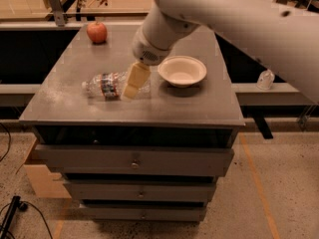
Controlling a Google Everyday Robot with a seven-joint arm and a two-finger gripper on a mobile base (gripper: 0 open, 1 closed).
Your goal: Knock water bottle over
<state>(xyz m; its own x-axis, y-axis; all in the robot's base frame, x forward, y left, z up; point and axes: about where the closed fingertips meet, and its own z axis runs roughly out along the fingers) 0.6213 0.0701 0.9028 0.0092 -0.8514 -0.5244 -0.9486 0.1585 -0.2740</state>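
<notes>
Ribs and a dark red-and-white label band mark the water bottle (103, 86), which lies on its side on the desk (164, 103), left of centre and lengthwise along the front edge. Its narrow end points left; the cap there is hard to make out against the grey top. Its right end shows just past the end effector (130, 89), a pale yellow block that slants down across the body. The end effector is spread; whether it touches the bottle or hangs just in front of it cannot be told. The clear body shows little beyond glints and the label.

Bare desk top lies open to the left of the bottle and between it and the front edge. Just right of the end effector sits a white bowl (199, 73), apart from the bottle. A red apple (97, 32) rests near the far left corner, well apart from both. The white arm (224, 14) enters from the upper right, cut off by the frame. Below the top are closed drawers (134, 161). A small white object (264, 79) on the ledge to the right is too indistinct to name.
</notes>
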